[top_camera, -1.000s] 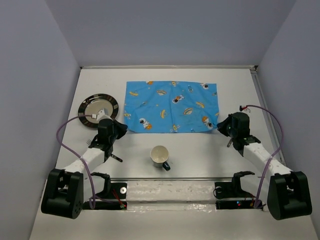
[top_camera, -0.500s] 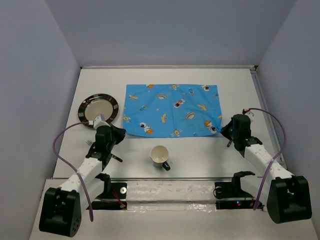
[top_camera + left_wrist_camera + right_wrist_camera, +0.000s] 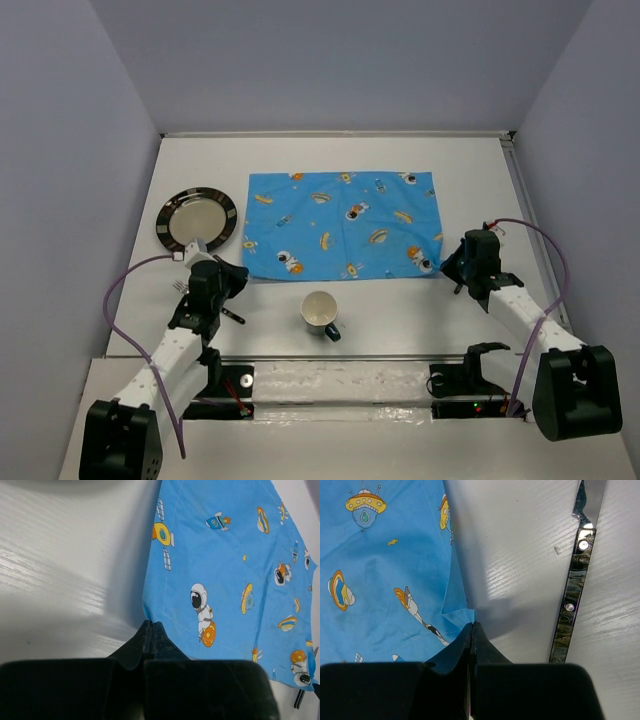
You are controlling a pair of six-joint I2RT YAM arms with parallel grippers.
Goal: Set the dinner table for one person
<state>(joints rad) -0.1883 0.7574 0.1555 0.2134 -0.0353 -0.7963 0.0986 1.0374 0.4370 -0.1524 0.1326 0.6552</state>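
Observation:
A blue cartoon-patterned placemat [image 3: 345,222] lies spread on the white dinner table [image 3: 340,150], near its middle. My left gripper [image 3: 238,273] is shut on the placemat's near left corner [image 3: 152,615]. My right gripper [image 3: 446,262] is shut on its near right corner [image 3: 465,611]. A cream cup [image 3: 320,312] with a dark handle stands in front of the placemat, between the arms. A silver plate with a dark rim [image 3: 197,218] lies at the left, beyond the left gripper. A fork [image 3: 181,287] pokes out beside the left arm.
A knife [image 3: 575,585] lies on the table right of the placemat's corner in the right wrist view. Grey walls close in the table at the back and both sides. A metal rail [image 3: 340,357] runs along the near edge by the arm bases.
Both grippers have pulled the placemat toward the near edge, holding its near corners. The plate is now less covered by the left arm.

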